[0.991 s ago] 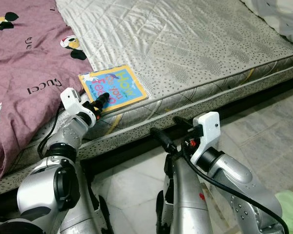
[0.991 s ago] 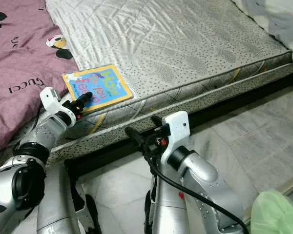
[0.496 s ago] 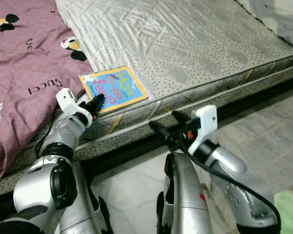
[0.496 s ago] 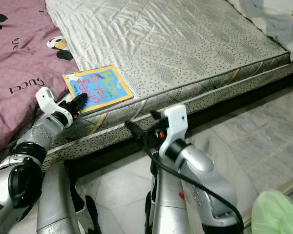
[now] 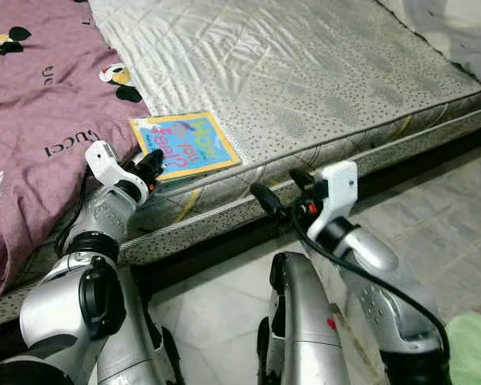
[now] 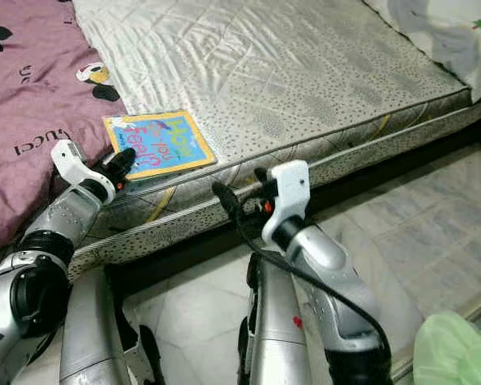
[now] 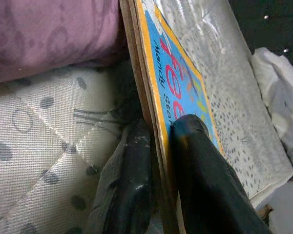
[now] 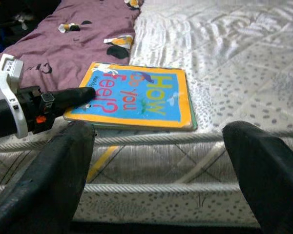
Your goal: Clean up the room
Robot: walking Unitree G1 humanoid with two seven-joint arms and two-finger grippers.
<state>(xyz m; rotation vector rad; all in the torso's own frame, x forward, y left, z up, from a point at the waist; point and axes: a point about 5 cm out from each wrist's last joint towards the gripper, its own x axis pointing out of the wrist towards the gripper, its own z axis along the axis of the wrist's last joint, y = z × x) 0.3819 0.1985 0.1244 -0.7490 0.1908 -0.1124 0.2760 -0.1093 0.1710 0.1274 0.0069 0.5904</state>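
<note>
The left gripper (image 7: 158, 161) has slid onto the corner of the book (image 5: 184, 143) and now pinches it. The book lies on the mattress (image 5: 321, 72) edge, at eleven o'clock from the right gripper (image 5: 282, 191), whose fingers are spread wide. I think lifting comes next.
</note>
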